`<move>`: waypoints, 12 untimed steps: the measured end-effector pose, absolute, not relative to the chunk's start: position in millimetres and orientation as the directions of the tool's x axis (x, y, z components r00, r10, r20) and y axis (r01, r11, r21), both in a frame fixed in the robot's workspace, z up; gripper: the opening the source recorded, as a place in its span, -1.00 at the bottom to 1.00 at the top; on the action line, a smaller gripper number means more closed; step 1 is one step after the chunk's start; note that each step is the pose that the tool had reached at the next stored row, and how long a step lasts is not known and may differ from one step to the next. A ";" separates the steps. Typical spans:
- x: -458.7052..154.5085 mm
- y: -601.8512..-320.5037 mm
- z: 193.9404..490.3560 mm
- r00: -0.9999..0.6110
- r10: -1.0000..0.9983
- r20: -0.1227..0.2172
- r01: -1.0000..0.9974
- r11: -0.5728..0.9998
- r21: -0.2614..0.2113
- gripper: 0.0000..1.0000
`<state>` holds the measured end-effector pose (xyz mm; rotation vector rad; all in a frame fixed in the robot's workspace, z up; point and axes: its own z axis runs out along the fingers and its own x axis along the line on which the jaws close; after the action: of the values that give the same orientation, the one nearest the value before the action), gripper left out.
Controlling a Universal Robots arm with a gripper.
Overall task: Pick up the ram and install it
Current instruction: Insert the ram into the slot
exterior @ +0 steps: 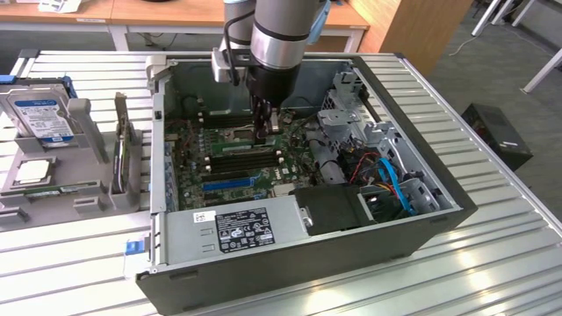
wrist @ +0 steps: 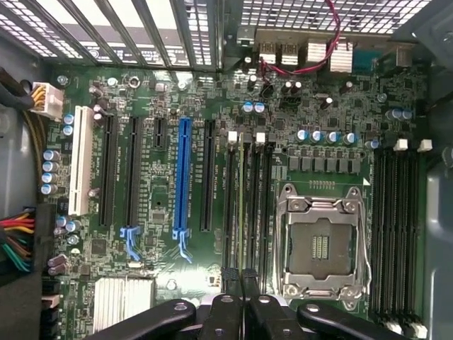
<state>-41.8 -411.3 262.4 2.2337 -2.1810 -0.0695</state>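
Observation:
The ram (wrist: pixel 241 205) shows edge-on as a thin green line running along the black memory slots beside the CPU socket (wrist: pixel 322 244). It lies straight out from my gripper (wrist: pixel 241 283), whose black fingers (wrist: pixel 225 312) are shut on its end. I cannot tell whether the stick is seated in a slot. In the exterior view my gripper (exterior: pixel 268 135) reaches down into the open computer case (exterior: pixel 439 197), over the memory slots in the middle of the motherboard (exterior: pixel 197 174).
A power supply (exterior: pixel 237 227) and a drive cage (exterior: pixel 351 125) with blue cables (exterior: pixel 395 184) crowd the case. The blue expansion slot (wrist: pixel 182 177) lies beside the memory slots. A grey fixture on the exterior view's left holds a hard drive (exterior: pixel 42 115) and upright cards (exterior: pixel 123 141).

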 end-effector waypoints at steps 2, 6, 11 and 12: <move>-41.8 -411.3 260.4 0.023 -1.000 -0.018 -0.999 -0.024 0.045 -0.76; -41.8 -411.3 256.3 0.023 -1.000 -0.019 -0.999 -0.024 0.045 -0.76; -41.8 -411.3 251.6 0.023 -1.000 -0.019 -0.999 -0.024 0.045 -0.76; -41.8 -411.3 250.7 0.023 -1.000 -0.018 -0.999 -0.024 0.045 -0.76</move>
<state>-41.8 -411.3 250.7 2.2336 -2.1809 -0.0693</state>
